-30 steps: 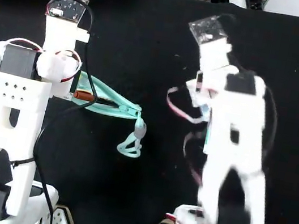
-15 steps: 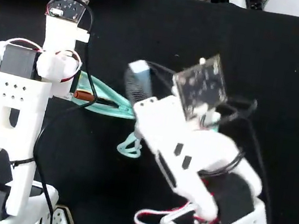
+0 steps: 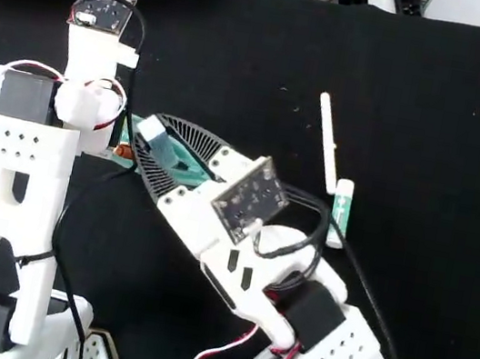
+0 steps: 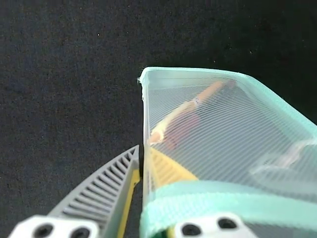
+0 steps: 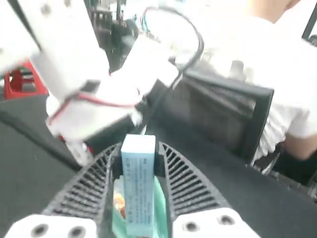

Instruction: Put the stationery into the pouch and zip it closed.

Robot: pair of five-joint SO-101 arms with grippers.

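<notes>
— Holding anything, the right gripper (image 5: 138, 148)?
— We see it closed around a pale blue eraser (image 5: 138, 198), right over the pouch (image 4: 218, 129).
— And the left gripper (image 4: 143, 168)?
— We see it clamped on the pouch's edge, orange pen (image 4: 185, 111) inside. White pen (image 3: 327, 143) and green-capped tube (image 3: 340, 213) lie well apart from the pouch.

- Bright, even light from above; the black tabletop (image 3: 473, 108) swallows shadows.
- The white left arm (image 3: 17, 161) is nearly blown out.
- A soft sheen lies on the pouch (image 4: 233, 129).
</notes>
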